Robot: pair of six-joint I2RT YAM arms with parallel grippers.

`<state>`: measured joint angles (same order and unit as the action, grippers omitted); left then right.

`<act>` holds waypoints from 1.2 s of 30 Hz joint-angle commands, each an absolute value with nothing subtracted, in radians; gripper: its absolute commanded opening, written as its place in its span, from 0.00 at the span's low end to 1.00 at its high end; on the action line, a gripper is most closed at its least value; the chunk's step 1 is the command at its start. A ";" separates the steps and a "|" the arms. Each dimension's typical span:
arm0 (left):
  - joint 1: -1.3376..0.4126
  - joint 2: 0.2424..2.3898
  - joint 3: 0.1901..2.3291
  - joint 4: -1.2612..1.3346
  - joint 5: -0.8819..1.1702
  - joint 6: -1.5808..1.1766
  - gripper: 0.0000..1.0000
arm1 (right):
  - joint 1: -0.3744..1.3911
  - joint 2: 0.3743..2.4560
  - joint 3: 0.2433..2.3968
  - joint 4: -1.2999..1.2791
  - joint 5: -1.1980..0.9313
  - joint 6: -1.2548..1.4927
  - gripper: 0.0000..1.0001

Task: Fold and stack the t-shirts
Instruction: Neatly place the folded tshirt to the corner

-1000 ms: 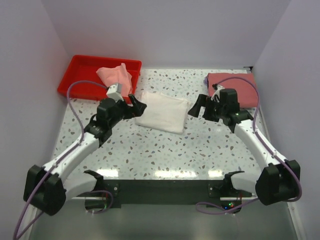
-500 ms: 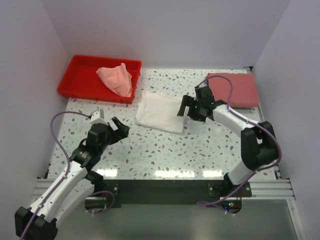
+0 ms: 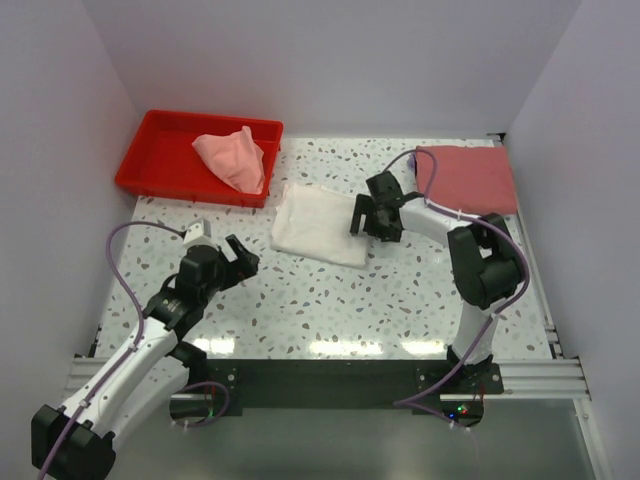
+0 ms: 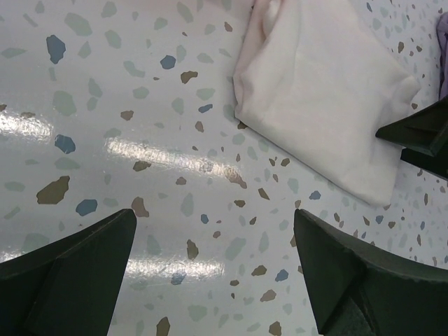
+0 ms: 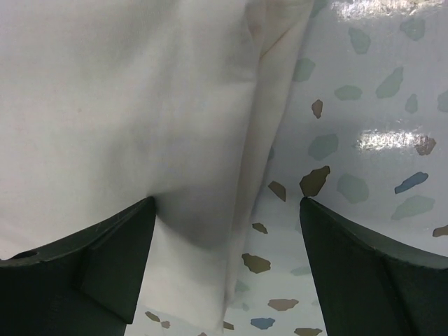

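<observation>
White tee sits folded mid table. L arm has pulled back near-left. R arm has swung in from the red tee, elbow bent hard. Fold looks done, so prob. pick-up & stack next. Left gripper wide, empty, over bare top. Right gripper wide, straddling tee's right edge, nothing pinched yet.

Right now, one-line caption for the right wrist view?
Open right tool over the edge of the folded white t-shirt on the speckled table.
</observation>
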<state>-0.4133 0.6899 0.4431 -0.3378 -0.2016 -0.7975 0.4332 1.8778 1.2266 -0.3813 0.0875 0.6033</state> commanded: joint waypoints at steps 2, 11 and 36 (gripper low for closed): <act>-0.410 0.690 0.442 -0.307 -0.202 -0.787 1.00 | 0.442 1.922 1.279 -0.379 0.107 0.600 0.81; -0.410 0.690 0.443 -0.314 -0.202 -0.787 1.00 | 0.459 1.982 1.296 -0.365 0.097 0.598 0.61; -0.410 0.641 0.457 -0.408 -0.296 -0.822 1.00 | 0.472 2.079 1.673 -0.638 0.517 0.183 0.00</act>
<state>-0.4133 0.6540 0.4431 -0.3927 -0.2546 -0.8032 0.4786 2.0800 1.5715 -0.5354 0.3344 0.2905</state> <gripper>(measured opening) 0.997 0.137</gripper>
